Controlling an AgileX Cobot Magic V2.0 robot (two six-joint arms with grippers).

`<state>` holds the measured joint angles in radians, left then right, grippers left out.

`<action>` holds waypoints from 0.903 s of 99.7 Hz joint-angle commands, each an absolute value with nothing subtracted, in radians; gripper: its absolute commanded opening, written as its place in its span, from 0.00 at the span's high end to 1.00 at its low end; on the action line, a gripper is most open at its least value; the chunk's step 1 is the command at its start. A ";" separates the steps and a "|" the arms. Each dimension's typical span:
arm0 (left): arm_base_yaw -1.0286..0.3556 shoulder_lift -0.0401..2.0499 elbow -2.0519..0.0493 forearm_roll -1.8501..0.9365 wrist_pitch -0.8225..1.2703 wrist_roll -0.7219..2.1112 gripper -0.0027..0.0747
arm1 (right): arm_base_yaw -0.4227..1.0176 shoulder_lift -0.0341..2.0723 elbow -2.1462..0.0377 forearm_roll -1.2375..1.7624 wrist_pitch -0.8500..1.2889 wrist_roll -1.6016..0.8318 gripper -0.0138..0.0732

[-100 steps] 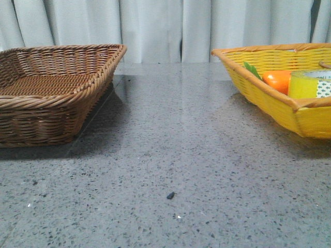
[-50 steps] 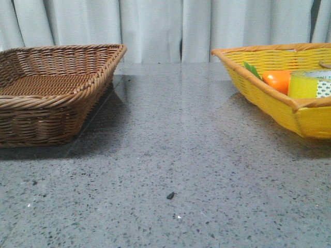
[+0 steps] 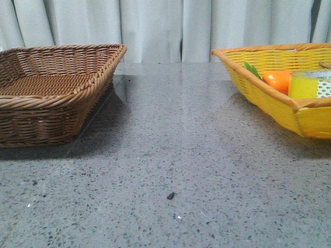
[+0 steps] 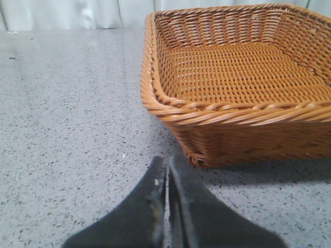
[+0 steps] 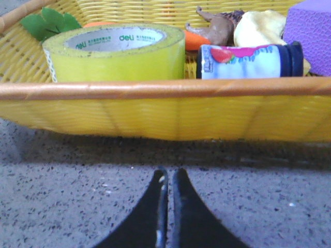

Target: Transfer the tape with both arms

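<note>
The yellow tape roll (image 3: 309, 85) lies flat in the yellow basket (image 3: 269, 101) at the right; in the right wrist view the tape (image 5: 116, 54) sits behind the basket's near rim (image 5: 155, 89). My right gripper (image 5: 167, 174) is shut and empty, low over the table just in front of that basket. My left gripper (image 4: 167, 163) is shut and empty, near the corner of the brown wicker basket (image 4: 243, 111). Neither arm shows in the front view.
The brown wicker basket (image 3: 51, 95) stands at the left. The yellow basket also holds an orange carrot with green leaves (image 3: 276, 80), a small bottle (image 5: 248, 61), a purple block (image 5: 313, 26) and other items. A small dark speck (image 3: 170, 196) lies on the grey stone table.
</note>
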<state>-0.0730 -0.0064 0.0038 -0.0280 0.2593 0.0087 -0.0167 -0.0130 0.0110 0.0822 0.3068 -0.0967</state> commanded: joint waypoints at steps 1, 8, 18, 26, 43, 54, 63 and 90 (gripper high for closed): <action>-0.071 -0.036 0.012 -0.039 0.169 0.006 0.99 | -0.022 -0.031 0.031 0.077 0.181 -0.104 0.92; -0.071 -0.036 0.012 -0.039 0.169 0.006 0.99 | -0.022 -0.031 0.031 0.077 0.160 -0.104 0.92; -0.071 -0.036 0.012 -0.039 0.169 0.006 0.99 | -0.022 -0.031 0.031 0.077 0.133 -0.104 0.92; -0.071 -0.036 0.012 -0.039 0.169 0.006 0.99 | -0.022 -0.031 0.031 0.077 0.104 -0.104 0.92; -0.071 -0.036 0.012 -0.039 0.149 0.006 0.99 | -0.022 -0.031 0.031 0.077 0.068 -0.104 0.92; -0.071 -0.036 0.012 -0.039 0.104 0.006 0.99 | -0.022 -0.031 0.031 0.077 0.076 -0.104 0.92; -0.071 -0.036 0.010 -0.044 0.056 0.000 0.99 | -0.022 -0.030 0.025 0.090 0.076 -0.104 0.92; -0.071 0.007 -0.075 -0.068 0.083 0.000 0.99 | -0.022 -0.025 -0.039 0.201 0.117 -0.104 0.92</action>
